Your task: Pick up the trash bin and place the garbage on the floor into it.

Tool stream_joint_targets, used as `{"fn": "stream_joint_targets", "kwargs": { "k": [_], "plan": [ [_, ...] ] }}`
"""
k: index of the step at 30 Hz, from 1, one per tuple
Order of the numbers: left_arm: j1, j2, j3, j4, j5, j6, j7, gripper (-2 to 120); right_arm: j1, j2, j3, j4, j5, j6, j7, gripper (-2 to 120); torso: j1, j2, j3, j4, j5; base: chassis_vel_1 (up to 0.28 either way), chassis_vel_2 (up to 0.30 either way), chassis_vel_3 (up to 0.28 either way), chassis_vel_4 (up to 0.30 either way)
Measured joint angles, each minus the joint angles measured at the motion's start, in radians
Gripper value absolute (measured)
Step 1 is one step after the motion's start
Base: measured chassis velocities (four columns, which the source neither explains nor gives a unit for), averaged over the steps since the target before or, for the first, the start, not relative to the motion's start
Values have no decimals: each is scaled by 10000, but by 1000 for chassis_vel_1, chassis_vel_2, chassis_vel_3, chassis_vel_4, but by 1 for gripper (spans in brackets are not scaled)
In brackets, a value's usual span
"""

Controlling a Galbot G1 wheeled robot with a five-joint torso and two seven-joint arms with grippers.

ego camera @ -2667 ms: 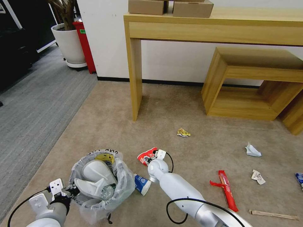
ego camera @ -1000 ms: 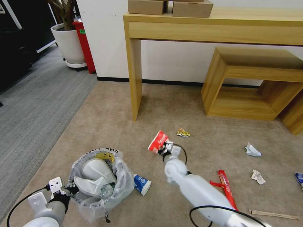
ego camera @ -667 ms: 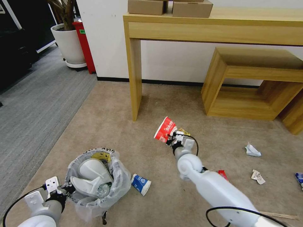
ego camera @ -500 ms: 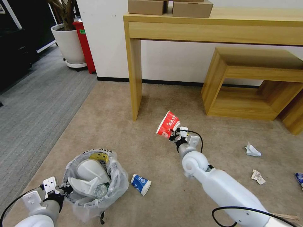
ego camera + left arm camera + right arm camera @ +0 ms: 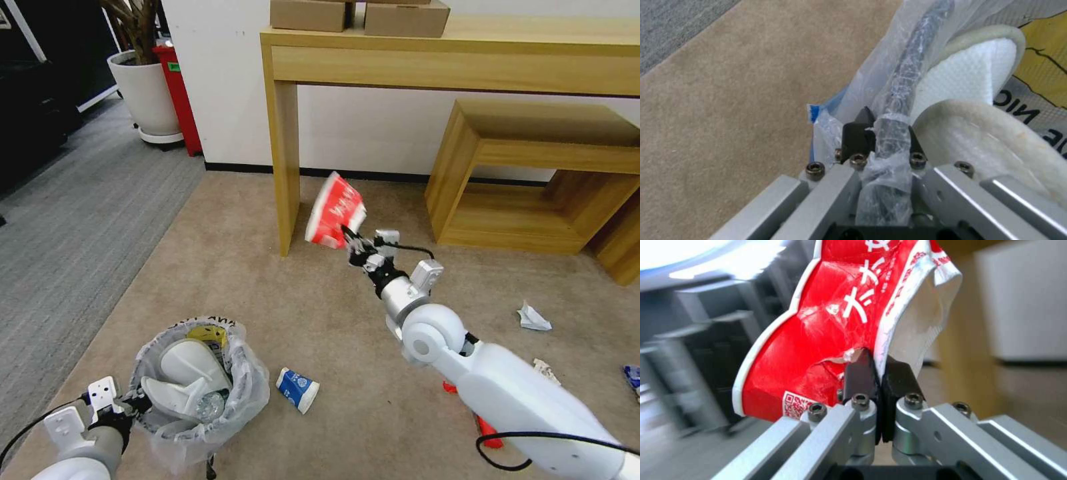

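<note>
Right gripper (image 5: pixel 351 248) pinches the torn wall of the crushed red-white cup (image 5: pixel 335 210), held high over the carpet, just beside the desk leg (image 5: pixel 283 167). Step in hand, as I read it: carrying the cup to the trash bin (image 5: pixel 193 393). The bin is well apart toward the robot's left; left gripper (image 5: pixel 882 133) is clamped on its bagged rim. Next move likely needs a swing clear of that leg; open carpet between.

Crinkly clear plastic lines the trash bin (image 5: pixel 193 393); white textured cloth slippers (image 5: pixel 978 76) lie inside. The crushed red-white cup (image 5: pixel 826 330) looks like glossy paper. Brushed metal forms the right gripper (image 5: pixel 878 373). The carpet (image 5: pixel 320 320) is matt.
</note>
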Motion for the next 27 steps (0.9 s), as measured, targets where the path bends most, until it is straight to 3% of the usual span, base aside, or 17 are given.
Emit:
{"fn": "stream_joint_targets", "kwargs": {
  "k": [8,12,27],
  "plan": [
    [56,22,110,-448,-57,115,-10,1,1084,-360,-1964,228,185,986,-1752,0,0,0,1,-3,3,0,0,0,0],
    [-72,156,132,-628,-229,197,-93,1,1895,-299,-3279,-80,638,1648,-3120,0,1,-2,1,-1,3,0,0,0,0],
    [-226,384,115,-754,-546,228,-205,1,2491,-367,-6038,-815,-221,1750,-3307,0,1,-2,1,-3,2,0,0,0,0]
  ]
}}
